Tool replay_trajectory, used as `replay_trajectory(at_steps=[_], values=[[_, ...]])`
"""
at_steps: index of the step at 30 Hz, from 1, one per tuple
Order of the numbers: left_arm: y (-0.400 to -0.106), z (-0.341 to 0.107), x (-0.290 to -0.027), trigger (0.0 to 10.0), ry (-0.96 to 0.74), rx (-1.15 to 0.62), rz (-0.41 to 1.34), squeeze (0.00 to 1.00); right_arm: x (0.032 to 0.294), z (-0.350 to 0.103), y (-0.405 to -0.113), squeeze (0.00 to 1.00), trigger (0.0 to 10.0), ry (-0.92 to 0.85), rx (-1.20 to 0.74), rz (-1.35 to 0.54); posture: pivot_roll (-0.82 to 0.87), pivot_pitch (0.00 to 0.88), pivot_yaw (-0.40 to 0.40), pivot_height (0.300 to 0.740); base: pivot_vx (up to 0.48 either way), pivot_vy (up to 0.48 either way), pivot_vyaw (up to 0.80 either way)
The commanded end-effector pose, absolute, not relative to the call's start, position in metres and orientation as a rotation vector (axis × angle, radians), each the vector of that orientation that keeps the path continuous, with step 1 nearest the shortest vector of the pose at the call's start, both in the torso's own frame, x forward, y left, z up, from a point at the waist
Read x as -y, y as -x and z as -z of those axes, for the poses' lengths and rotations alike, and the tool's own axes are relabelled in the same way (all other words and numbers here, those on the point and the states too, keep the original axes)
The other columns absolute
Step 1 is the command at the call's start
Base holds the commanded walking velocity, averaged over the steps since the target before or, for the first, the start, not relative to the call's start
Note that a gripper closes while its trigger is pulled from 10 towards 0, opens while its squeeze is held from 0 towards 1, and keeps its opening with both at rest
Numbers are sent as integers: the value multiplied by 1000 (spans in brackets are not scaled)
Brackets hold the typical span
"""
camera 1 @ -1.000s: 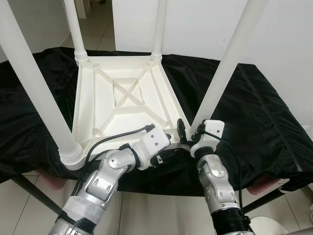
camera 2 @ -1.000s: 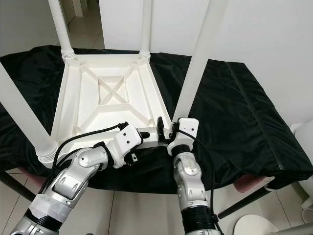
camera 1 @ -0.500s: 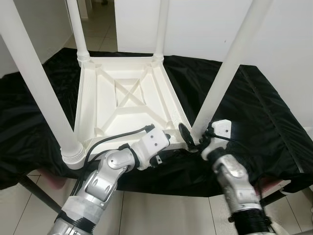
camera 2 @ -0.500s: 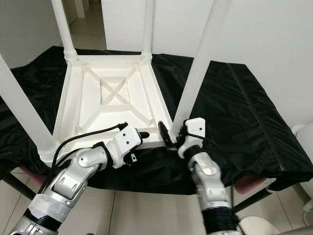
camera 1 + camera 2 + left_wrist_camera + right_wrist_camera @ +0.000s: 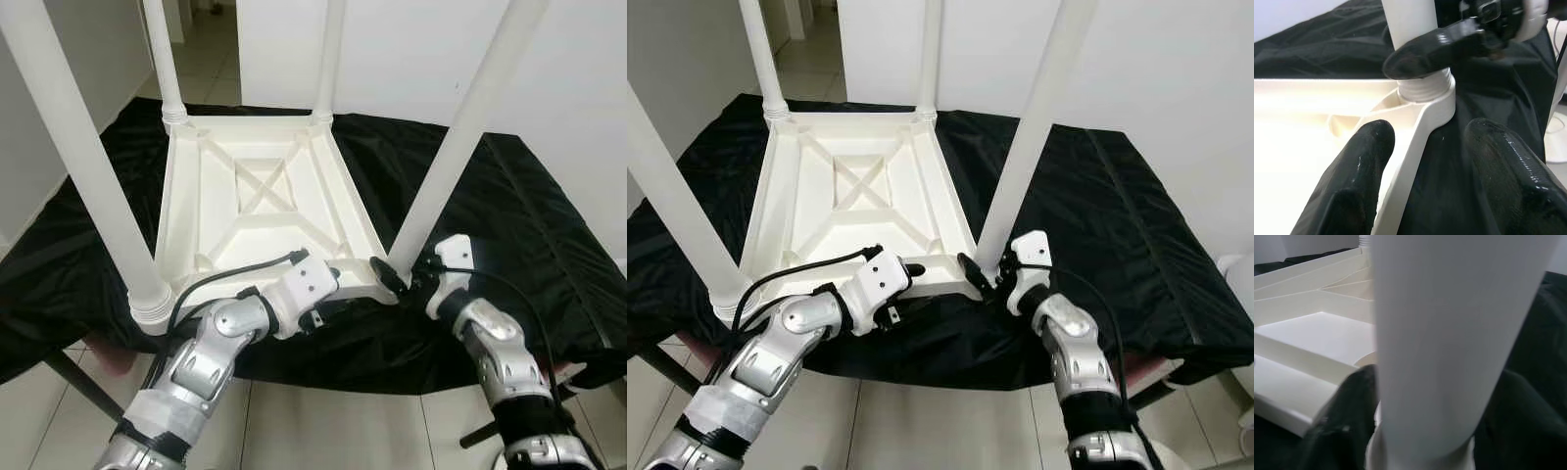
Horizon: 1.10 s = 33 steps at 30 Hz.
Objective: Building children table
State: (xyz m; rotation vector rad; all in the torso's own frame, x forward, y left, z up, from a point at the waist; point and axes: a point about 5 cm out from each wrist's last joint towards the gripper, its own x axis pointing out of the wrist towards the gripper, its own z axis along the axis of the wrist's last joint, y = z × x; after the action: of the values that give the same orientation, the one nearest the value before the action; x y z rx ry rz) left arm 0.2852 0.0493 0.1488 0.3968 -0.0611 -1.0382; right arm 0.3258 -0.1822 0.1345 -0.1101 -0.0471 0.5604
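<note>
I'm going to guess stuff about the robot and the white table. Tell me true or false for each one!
1. The white table lies upside down on the black cloth. True.
2. Only two legs are on the table. False: four legs stand up from its corners.
3. The right pincer has its fingers around the bottom of the near right leg. True.
4. The left pincer is shut tight on a leg. False: it is open, astride the table's near edge.
5. The cloth is red. False: it is black.
</note>
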Motion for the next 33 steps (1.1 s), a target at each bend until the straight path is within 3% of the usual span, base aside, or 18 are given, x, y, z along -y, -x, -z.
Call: replay_trajectory(at_steps=[1, 10, 11, 14, 33], values=[[-286, -149, -47, 10000, -404, 72, 1032, 0, 188, -134, -328, 0, 0, 119, 38, -558, 33, 0, -49, 740, 0, 0, 0], [-286, -149, -49, 10000, -395, 71, 1007, 0, 193, -127, -327, 0, 0, 104, -12, -596, 42, 2, -64, 740, 0, 0, 0], [-286, -149, -50, 10000, -391, 70, 1003, 0, 193, -127, -327, 0, 10000, 96, -14, -593, 45, 12, -69, 740, 0, 0, 0], [-286, -149, -51, 10000, -389, 69, 999, 0, 191, -127, -327, 0, 10000, 86, -10, -585, 43, 19, -71, 740, 0, 0, 0], [-284, -148, -49, 10000, -373, 57, 1001, 0, 167, -127, -331, 0, 10000, -61, 21, -34, 18, 48, -58, 740, 0, 0, 0]])
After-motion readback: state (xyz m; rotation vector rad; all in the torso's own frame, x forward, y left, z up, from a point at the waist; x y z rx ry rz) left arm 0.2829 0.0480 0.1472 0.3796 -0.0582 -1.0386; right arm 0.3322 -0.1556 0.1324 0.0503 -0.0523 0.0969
